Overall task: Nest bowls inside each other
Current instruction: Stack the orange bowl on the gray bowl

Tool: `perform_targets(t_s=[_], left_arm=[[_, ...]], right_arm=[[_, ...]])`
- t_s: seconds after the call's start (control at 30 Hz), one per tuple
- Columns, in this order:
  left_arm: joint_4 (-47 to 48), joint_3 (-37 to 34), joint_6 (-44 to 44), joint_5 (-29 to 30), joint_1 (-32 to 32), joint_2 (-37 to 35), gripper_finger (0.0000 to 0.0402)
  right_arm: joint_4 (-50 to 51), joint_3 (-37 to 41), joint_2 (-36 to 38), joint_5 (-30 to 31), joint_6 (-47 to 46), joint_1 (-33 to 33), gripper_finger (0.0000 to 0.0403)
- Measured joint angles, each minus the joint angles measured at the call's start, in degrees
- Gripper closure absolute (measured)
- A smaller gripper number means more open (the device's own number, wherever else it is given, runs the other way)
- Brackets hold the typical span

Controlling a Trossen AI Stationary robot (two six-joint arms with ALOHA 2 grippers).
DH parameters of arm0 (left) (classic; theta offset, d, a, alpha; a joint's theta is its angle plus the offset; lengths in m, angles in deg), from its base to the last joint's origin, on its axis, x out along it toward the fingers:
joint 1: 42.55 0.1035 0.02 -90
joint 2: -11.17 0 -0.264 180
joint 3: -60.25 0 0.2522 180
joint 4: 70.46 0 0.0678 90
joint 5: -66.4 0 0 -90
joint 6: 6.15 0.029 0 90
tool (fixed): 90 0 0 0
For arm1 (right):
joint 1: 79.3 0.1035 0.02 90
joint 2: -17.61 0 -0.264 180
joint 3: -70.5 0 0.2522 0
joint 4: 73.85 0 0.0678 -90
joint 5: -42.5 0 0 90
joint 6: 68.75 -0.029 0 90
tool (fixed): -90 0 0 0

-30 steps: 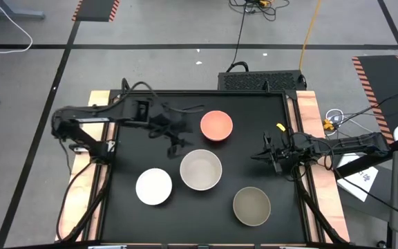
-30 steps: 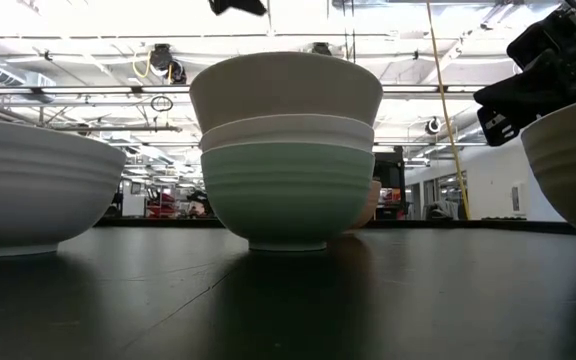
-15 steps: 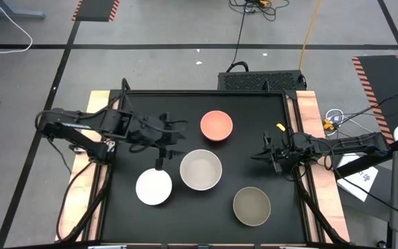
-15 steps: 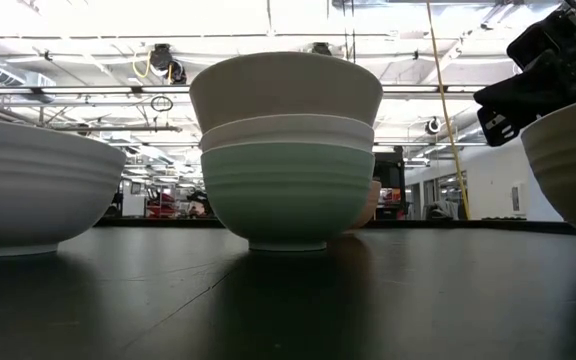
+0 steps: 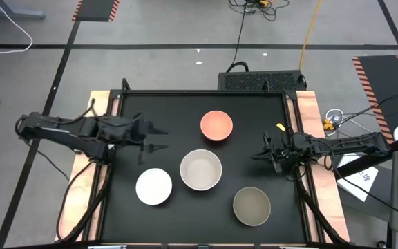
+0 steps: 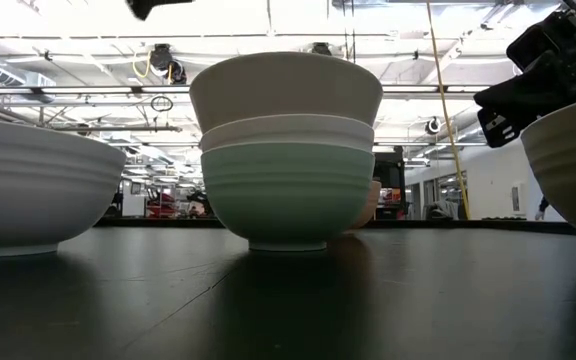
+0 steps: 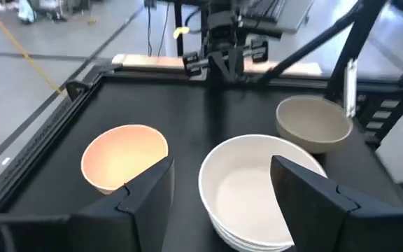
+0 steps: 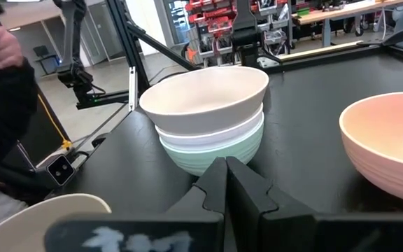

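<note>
While left fingers (image 5: pixel 159 138) gape – right fingers (image 5: pixel 258 154) pressed together, bowl stack (image 5: pixel 200 169) between.

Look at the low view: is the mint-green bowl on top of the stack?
No, the mint-green bowl sits at the bottom, under two paler bowls.

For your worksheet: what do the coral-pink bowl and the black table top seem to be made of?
Coral-pink bowl: probably plastic with a matt finish; its wall is thin and its colour even, without sharp glints. Black table top: a smooth dark sheet with a slight sheen, since the low view shows faint reflections under the bowls; the exact material cannot be told.
</note>
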Motion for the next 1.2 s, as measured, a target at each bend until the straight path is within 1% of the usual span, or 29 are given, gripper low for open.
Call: perform_targets(t_s=[0.07, 0.23, 0.3, 0.37, 0.57, 0.67, 0.8, 1.2], left_arm=[[-1.5, -4.5, -0.9, 1.2, -0.2, -4.8, 0.0163], [-4.4, -14.2, -4.3, 7.8, -1.4, -17.5, 0.0163], [-5.7, -17.5, -5.8, 8.8, -1.8, -21.9, 0.0163], [-5.7, -20.3, -6.1, 9.1, -2.1, -25.7, 0.0163], [-6.2, -28.3, -8.6, 14.8, -3.0, -34.9, 0.0163], [-8.8, -31.0, -8.7, 14.6, -3.0, -37.7, 0.0163], [-8.4, -33.0, -8.5, 14.3, -3.0, -40.0, 0.0163], [-8.4, -37.9, -8.5, 14.4, -3.0, -44.0, 0.0163]], right_arm=[[0.0, 0.0, 0.0, 0.0, 0.0, 0.0, 0.0403], [0.0, 0.0, 0.0, 0.0, 0.1, 0.0, 0.0403], [0.0, 0.0, 0.0, 0.0, 0.2, 0.0, 0.0403], [0.0, 0.0, 0.0, 0.0, 0.2, 0.0, 0.0403], [0.0, 0.0, 0.0, 0.0, 0.2, 0.0, 0.0403], [0.0, 0.0, 0.0, 0.0, 0.2, 0.0, 0.0403], [0.0, 0.0, 0.0, 0.0, 0.0, 0.0, 0.0403], [0.0, 0.0, 0.0, 0.0, 0.0, 0.0, 0.0403]])
